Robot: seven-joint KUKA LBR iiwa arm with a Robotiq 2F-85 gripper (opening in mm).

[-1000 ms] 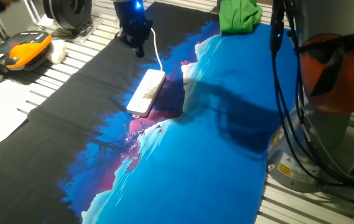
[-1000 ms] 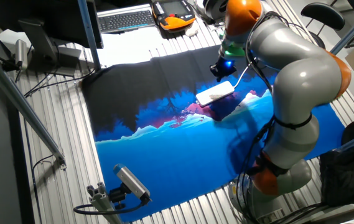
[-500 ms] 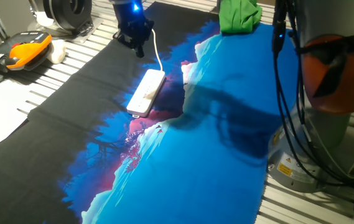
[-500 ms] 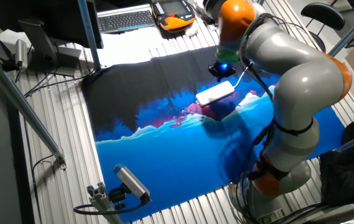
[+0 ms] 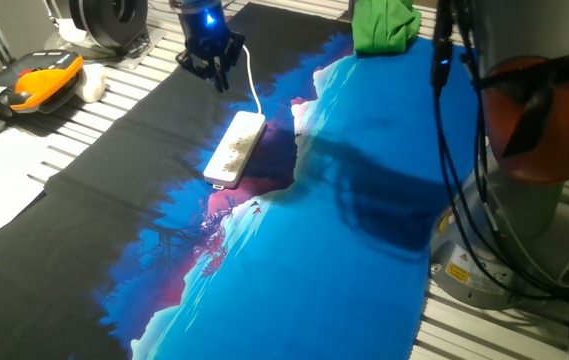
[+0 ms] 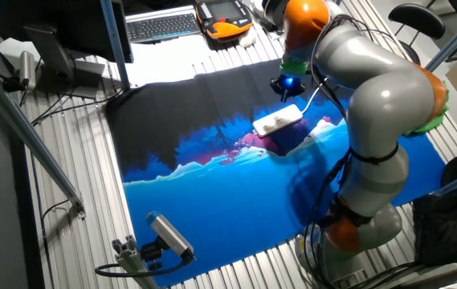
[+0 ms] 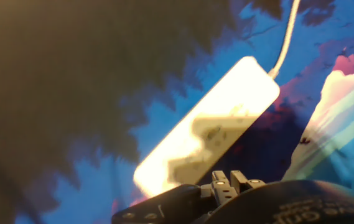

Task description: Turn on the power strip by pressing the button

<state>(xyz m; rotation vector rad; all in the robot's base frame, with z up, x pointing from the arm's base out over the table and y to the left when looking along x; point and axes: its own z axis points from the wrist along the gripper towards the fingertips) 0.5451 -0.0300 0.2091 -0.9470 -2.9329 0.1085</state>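
Note:
The white power strip (image 5: pixel 235 148) lies flat on the blue-and-purple part of the printed cloth, and its thin cord (image 5: pixel 255 85) runs back toward the arm. My gripper (image 5: pixel 212 70) hangs above the cloth just past the strip's cord end, with a blue light on the hand. The other fixed view shows the gripper (image 6: pixel 285 87) above and behind the power strip (image 6: pixel 277 121). In the hand view the power strip (image 7: pixel 208 127) is glaring white and fills the middle. The button cannot be made out. The hand view shows the fingertips plainly, at its bottom edge.
An orange-and-black handheld device (image 5: pixel 32 84) lies at the left edge beside white paper. A green cloth (image 5: pixel 384 25) is at the back. The robot base and hanging cables (image 5: pixel 464 150) stand to the right. A keyboard (image 6: pixel 160 26) sits behind the black-and-blue cloth (image 5: pixel 294 250).
The gripper has shifted slightly left, away from the cord end of the strip, and the arm's elbow has swung a little. The strip has not moved.

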